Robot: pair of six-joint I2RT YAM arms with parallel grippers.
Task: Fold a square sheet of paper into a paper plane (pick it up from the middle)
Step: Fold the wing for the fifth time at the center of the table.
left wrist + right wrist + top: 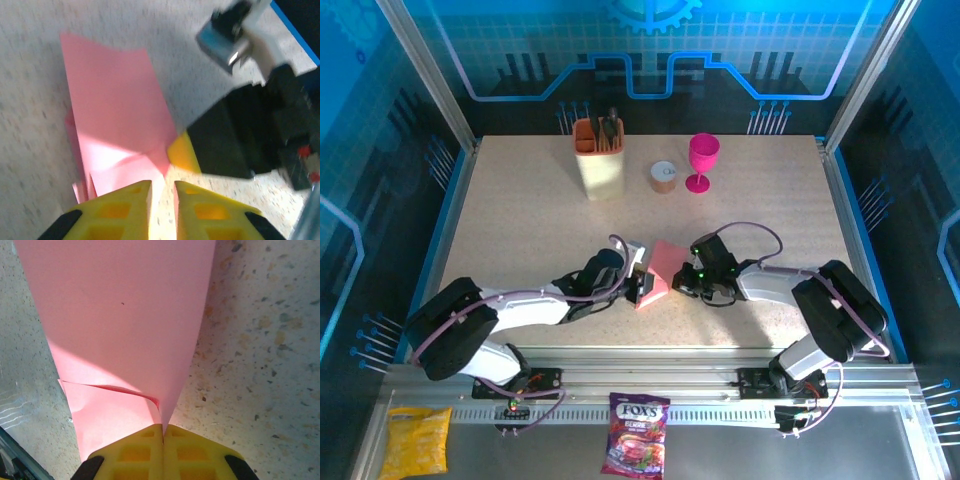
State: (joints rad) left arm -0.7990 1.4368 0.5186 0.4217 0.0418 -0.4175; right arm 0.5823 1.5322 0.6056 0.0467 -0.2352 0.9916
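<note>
The square sheet of paper [660, 266], salmon pink, lies partly folded on the table between both grippers, with one flap raised. In the right wrist view the paper [120, 315] narrows to a point that my right gripper [163, 428] is shut on. In the left wrist view the creased paper [115, 110] reaches my left gripper [162, 186], whose yellow fingers stand slightly apart with part of its flap in the gap. The right gripper's yellow fingertip [183, 152] touches the paper's near corner there. From above, the left gripper [640, 287] and right gripper [682, 283] flank the sheet.
At the back of the table stand a magenta goblet [702, 160], a cream holder with utensils [599, 158] and a small round tub [663, 177]. A candy bag [637, 433] and a yellow packet [418, 440] lie on the near ledge.
</note>
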